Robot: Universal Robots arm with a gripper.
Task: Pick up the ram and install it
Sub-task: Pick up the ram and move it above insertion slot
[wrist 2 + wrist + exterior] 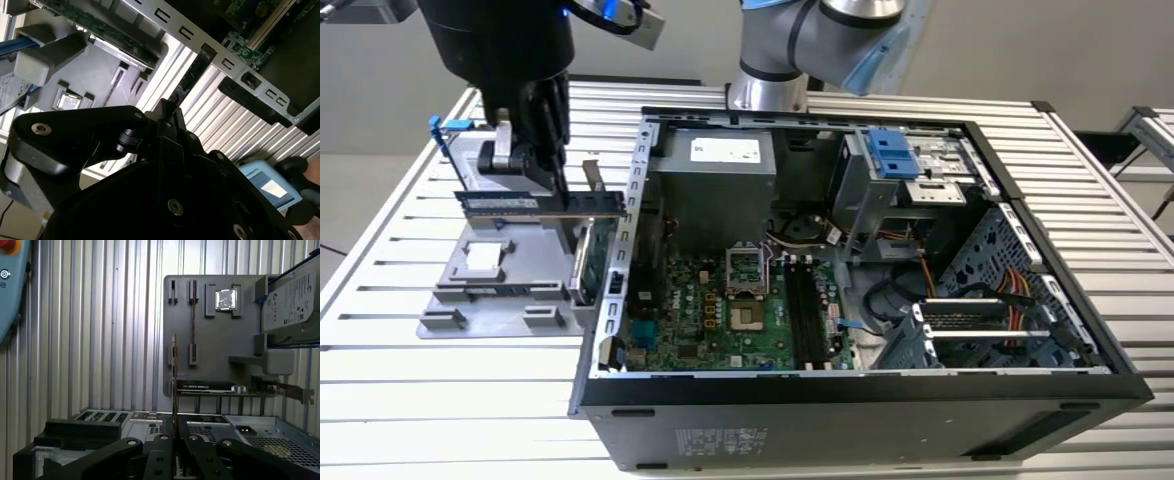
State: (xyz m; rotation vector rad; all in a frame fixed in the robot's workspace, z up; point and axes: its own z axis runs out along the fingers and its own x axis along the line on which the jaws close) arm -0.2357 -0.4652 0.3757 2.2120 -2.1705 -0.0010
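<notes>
ram (540,203): 2, perhaps | hard drive (292,300): 1 | expansion card (215,387): 1

A slatted metal table (400,420) carried everything; a grey holder plate (520,268) lay flat on the slats toward the exterior view's left; just beside it an open computer case (854,425) lay on its side; the arm's base (767,92) stood behind the case.

The slim bluish-green ram (507,203) hangs level, on edge.
</notes>
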